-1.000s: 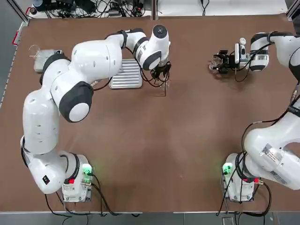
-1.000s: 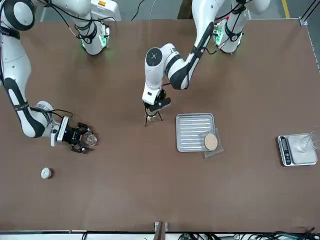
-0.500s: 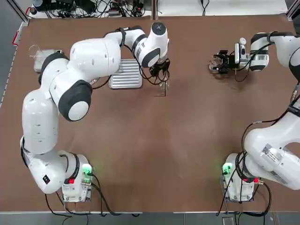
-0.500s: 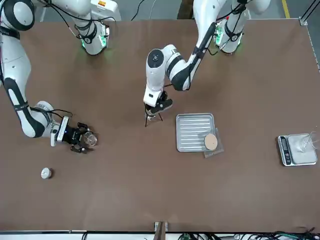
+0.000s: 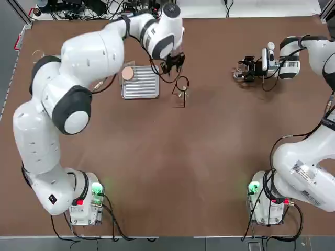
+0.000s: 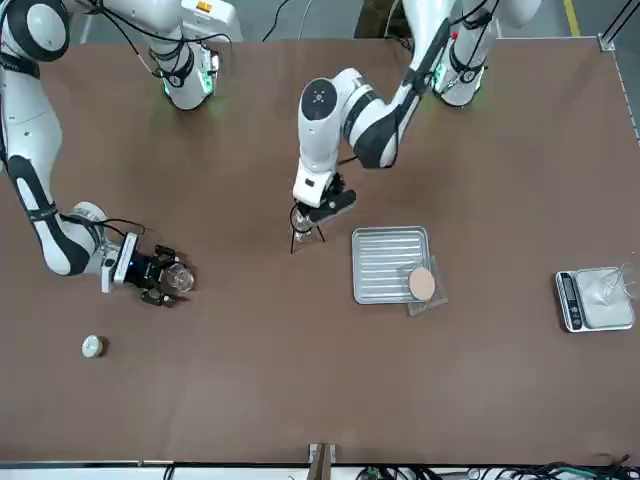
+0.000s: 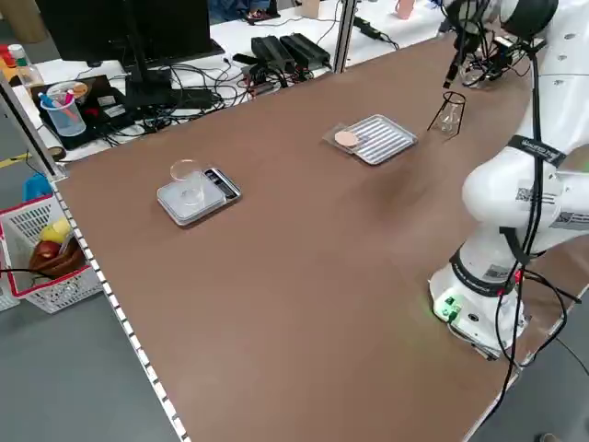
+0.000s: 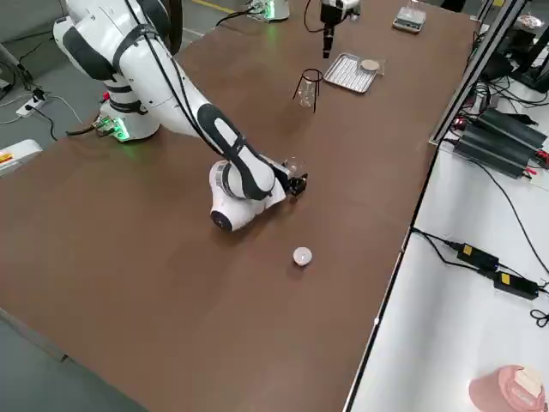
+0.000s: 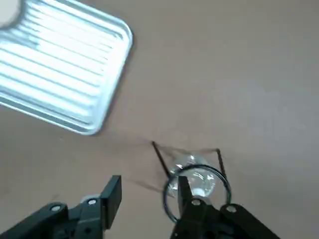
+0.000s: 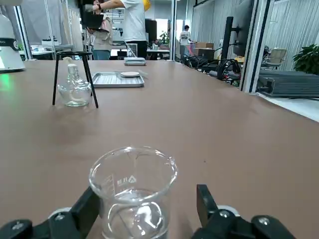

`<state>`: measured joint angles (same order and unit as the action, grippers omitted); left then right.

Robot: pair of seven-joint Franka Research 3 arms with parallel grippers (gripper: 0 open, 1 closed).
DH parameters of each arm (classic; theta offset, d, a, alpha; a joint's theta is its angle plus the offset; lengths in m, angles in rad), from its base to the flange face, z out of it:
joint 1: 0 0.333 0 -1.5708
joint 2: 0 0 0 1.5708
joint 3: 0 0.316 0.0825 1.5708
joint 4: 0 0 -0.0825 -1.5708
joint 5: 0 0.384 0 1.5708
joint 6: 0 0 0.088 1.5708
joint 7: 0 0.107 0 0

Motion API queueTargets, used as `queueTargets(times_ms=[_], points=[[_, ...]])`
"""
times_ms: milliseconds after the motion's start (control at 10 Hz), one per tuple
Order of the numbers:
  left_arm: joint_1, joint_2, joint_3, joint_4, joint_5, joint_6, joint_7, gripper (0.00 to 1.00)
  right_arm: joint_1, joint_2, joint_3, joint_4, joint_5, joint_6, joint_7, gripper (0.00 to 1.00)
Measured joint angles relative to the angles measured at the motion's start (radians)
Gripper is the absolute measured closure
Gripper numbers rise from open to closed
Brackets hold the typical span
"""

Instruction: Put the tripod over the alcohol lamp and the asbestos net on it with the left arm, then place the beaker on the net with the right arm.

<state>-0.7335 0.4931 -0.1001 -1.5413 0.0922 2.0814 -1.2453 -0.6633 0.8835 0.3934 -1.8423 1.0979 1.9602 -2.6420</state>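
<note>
Top view has my left gripper (image 5: pixel 171 64) hanging over the far middle of the table, between the tray (image 5: pixel 141 83) and the tripod (image 5: pixel 181 89), fingers apart and holding nothing. Tripod's already standing over the lamp (image 10: pixel 74 89), just right of the tray. The net (image 5: pixel 127 73) sits on the tray's far left corner, untouched. My right gripper (image 5: pixel 242 69) is parked way over on the far right, lying low on the table with the beaker (image 10: pixel 132 191) between its fingers (image 10: pixel 207 204) – they stand just off the glass on both sides, not squeezing it. A small white cap (image 6: pixel 92 346) stands just beyond it
</note>
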Motion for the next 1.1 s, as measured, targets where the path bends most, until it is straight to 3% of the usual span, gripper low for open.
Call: queueTargets(times_ms=[200, 500, 900, 1100], points=[[0.118, -0.072, -0.012, -0.041, -0.002, -0.028, 0.129, 0.46, 0.0, 0.0, 0.0, 0.0, 0.0, 0.0, 0.0, 0.13], [0.402, -0.161, -0.08, -0.141, -0.04, -0.023, 0.413, 0.45, 0.0, 0.0, 0.0, 0.0, 0.0, -0.001, 0.0, 0.14], [0.779, -0.17, -0.14, -0.183, -0.228, -0.012, 0.968, 0.45, 0.0, 0.0, 0.0, 0.001, 0.0, -0.002, 0.0, 0.14], [0.882, -0.134, -0.141, -0.192, -0.32, -0.007, 1.238, 0.43, 0.0, 0.0, 0.0, 0.001, 0.0, -0.002, 0.0, 0.14]])
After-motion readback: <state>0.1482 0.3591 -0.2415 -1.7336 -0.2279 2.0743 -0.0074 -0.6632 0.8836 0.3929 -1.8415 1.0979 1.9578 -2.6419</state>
